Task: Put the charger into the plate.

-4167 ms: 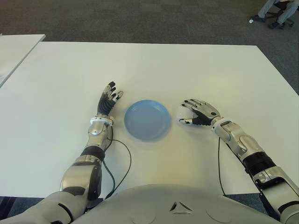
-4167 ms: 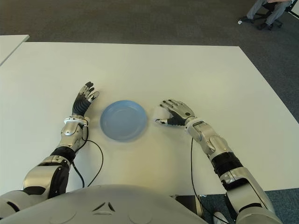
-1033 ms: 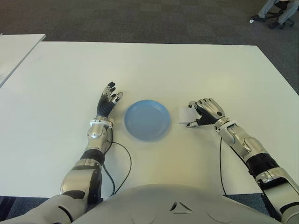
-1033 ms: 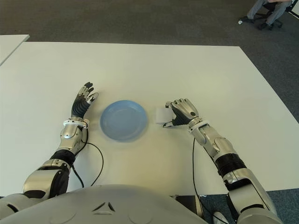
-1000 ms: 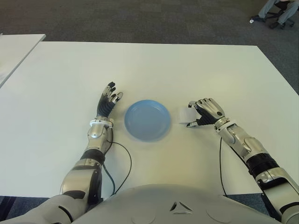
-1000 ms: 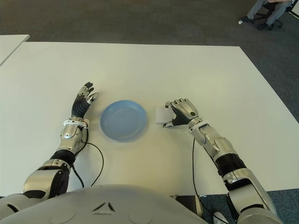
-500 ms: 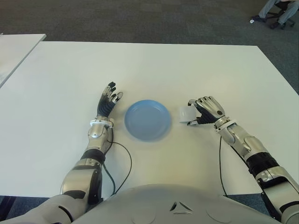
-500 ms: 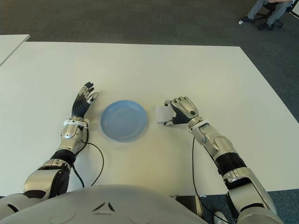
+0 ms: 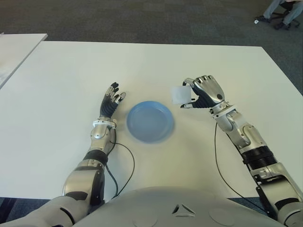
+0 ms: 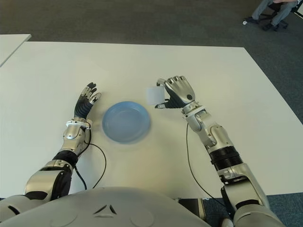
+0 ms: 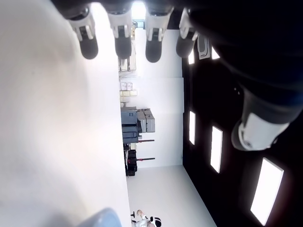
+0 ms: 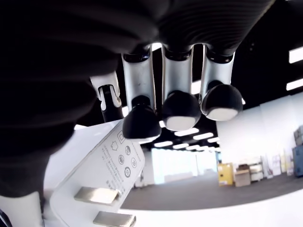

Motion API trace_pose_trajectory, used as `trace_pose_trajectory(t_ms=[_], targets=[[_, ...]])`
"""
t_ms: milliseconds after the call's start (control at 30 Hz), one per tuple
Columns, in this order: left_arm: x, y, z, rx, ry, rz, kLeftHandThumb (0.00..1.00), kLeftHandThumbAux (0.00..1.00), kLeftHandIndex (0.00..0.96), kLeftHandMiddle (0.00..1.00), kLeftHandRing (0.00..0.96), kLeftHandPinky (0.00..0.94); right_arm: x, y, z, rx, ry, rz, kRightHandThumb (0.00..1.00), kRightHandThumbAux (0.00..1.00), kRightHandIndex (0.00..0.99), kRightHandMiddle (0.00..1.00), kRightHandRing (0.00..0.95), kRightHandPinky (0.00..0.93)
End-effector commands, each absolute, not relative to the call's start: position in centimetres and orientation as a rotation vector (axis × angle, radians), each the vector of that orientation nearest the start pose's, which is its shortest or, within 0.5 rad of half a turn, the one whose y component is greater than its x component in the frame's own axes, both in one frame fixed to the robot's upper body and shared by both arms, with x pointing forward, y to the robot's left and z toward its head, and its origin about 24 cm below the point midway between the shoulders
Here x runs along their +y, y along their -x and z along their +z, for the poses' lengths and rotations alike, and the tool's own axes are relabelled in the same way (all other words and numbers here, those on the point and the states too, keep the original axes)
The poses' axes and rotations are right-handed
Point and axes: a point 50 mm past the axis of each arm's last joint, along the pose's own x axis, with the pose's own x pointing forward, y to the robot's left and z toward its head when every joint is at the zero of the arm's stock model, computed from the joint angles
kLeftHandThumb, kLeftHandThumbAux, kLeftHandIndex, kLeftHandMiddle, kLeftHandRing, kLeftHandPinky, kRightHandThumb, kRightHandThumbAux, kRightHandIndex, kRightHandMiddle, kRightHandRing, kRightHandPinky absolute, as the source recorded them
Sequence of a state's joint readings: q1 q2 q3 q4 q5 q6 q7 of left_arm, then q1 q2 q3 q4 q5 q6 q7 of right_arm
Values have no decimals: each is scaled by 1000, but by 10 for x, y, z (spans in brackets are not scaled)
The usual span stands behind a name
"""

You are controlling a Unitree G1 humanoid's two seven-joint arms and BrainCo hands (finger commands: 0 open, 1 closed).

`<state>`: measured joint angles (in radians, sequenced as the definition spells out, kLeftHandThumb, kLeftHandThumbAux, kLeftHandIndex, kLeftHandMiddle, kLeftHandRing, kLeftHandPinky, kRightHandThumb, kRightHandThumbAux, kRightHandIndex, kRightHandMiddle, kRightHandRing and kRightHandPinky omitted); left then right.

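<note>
Right robot hand [image 9: 204,91] — marked charger [image 9: 180,95] gripped

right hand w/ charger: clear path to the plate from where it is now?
Probably yes. The right hand grips the white charger, lifted off the table just beyond the blue plate's right rim. Nothing shows between them, and the open left hand shows on the plate's far side.

You are working at a broad white table [image 9: 156,66] set on dark grey carpet [image 9: 142,19]. To the robot's left, apart from it, the corner of a second white table [image 9: 19,47] shows. At the far right, a seated person's legs [image 9: 279,9] and an office chair base [image 9: 267,19] sit on the carpet.
</note>
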<state>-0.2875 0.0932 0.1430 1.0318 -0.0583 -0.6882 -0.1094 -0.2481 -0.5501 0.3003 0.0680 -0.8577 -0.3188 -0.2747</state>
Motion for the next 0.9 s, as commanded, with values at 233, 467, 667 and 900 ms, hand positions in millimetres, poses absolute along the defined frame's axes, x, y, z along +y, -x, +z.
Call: trace_pose_trajectory(t_ms=[233,467,667,900], targets=[[185,-242,-69,218,6,80,0,538,36,74,47,29,-113,-271,124,-647,1211,289,747,709,441,880,879,879],[185,-242,-70,222,-1,89,0,539,30,75,50,30,-100,-271,118,-632,1157,360,747,709,440,871,872,876],[184,-243,-70,226,-2,88,0,539,25,76,52,33,-90,-271,112,-624,1135,406,746,709,440,862,866,874],[185,-243,-72,247,-3,97,0,532,19,84,55,25,-81,-268,106,-584,1140,476,742,709,440,850,856,870]])
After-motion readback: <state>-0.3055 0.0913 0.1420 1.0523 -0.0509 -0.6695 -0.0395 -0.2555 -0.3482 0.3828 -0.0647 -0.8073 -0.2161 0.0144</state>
